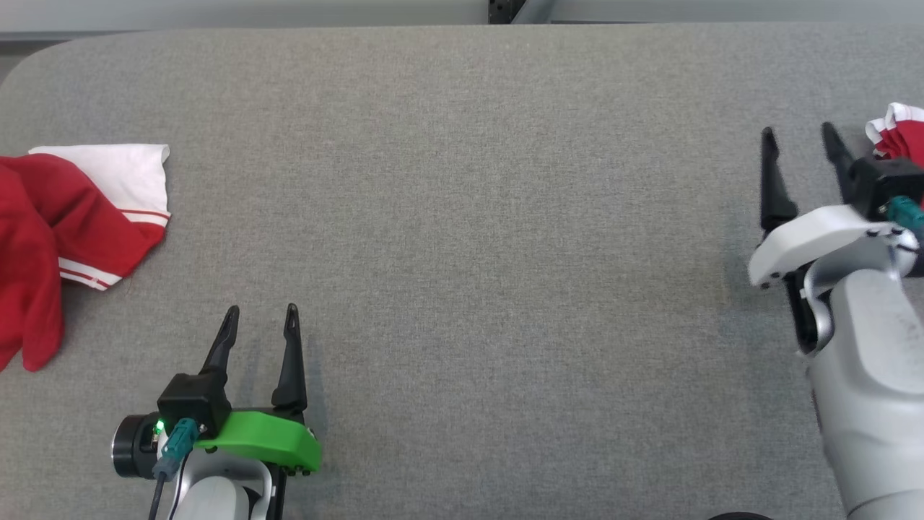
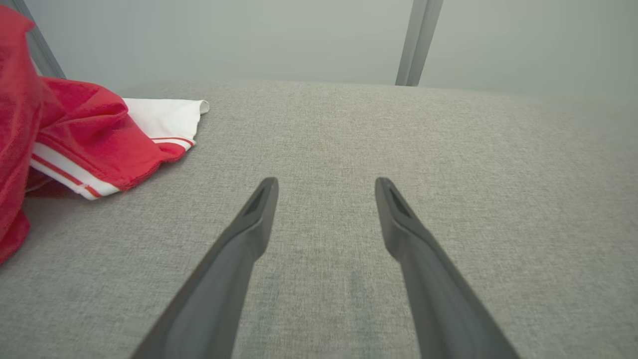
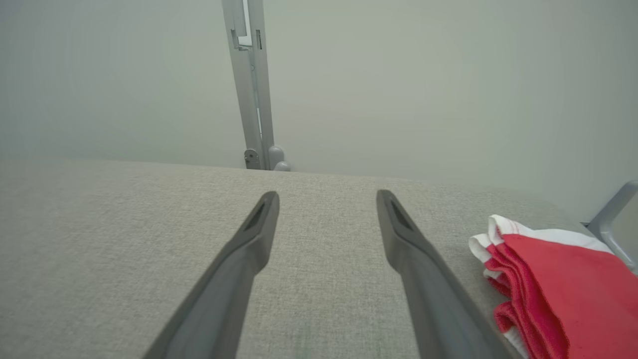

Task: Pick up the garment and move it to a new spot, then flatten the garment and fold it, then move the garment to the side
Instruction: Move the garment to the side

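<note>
From the head, looks steeply down and forward over the grey table (image 1: pixel 462 217), high enough to take in the left gripper (image 1: pixel 261 310) at lower left and the right gripper (image 1: pixel 797 130) at the right edge. From the left wrist, looks low and close along its own fingers (image 2: pixel 234 259) toward the far wall, sharing with the head view the crumpled red-and-white shirt (image 1: pixel 86 217) at the table's left. From the right wrist, likewise low and close, facing that wall, sharing the folded garment (image 1: pixel 897 139) at the right.
</note>
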Robot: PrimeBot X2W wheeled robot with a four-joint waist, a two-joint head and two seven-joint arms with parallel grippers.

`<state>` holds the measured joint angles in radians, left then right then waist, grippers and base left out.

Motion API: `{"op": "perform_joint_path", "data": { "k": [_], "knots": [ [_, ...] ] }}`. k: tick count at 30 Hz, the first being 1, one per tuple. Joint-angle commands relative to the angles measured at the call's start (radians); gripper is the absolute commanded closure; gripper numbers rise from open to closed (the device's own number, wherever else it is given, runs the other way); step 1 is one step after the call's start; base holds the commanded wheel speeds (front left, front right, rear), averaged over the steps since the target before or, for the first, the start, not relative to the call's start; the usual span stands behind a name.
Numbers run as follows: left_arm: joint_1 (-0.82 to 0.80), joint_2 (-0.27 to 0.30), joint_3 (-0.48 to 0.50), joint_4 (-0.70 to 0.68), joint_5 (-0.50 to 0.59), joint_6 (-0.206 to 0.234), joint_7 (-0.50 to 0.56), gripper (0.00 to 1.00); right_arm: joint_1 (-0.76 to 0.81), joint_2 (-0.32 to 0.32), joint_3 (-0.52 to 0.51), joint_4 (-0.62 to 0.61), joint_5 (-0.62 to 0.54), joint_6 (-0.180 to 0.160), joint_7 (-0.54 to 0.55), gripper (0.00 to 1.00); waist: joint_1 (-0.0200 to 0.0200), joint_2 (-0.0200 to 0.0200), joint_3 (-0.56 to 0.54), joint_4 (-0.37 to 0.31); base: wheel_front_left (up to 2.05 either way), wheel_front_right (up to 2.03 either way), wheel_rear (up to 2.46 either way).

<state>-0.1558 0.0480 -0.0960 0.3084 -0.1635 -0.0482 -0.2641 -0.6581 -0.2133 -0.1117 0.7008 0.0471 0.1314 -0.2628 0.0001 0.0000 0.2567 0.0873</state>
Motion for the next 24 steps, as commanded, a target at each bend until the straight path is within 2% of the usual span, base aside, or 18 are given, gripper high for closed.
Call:
{"op": "perform_joint_path", "data": {
  "k": [1,6,11,17,24],
  "knots": [
    [0.007,0.005,0.009,0.003,-0.009,0.01,0.0,0.0,0.033,0.015,0.01,-0.023,0.01,-0.001,-0.003,0.0,-0.0001,0.0,-0.037,-0.021,0.0,0.0,0.0],
    [0.031,0.005,0.029,0.016,-0.028,0.024,0.0,0.0,0.158,0.1,0.058,-0.091,0.04,-0.001,-0.003,0.0,-0.0001,0.0,-0.086,-0.027,0.0,0.0,0.0],
    [0.062,0.005,0.051,0.026,-0.035,0.03,0.0,0.0,0.272,0.145,0.056,-0.119,0.061,-0.001,-0.003,0.0,-0.0001,0.0,-0.133,-0.043,0.0,0.0,0.0],
    [0.108,0.005,0.072,0.032,-0.042,0.038,0.0,0.0,0.381,0.156,0.089,-0.163,0.031,-0.001,-0.003,0.0,-0.0001,0.0,-0.195,-0.074,0.0,0.0,0.0],
    [0.153,0.005,0.087,0.039,-0.037,0.034,0.0,0.0,0.455,0.161,0.071,-0.224,0.04,-0.001,-0.003,0.0,-0.0001,0.0,-0.255,-0.11,0.0,0.0,0.0]
  ]
}}
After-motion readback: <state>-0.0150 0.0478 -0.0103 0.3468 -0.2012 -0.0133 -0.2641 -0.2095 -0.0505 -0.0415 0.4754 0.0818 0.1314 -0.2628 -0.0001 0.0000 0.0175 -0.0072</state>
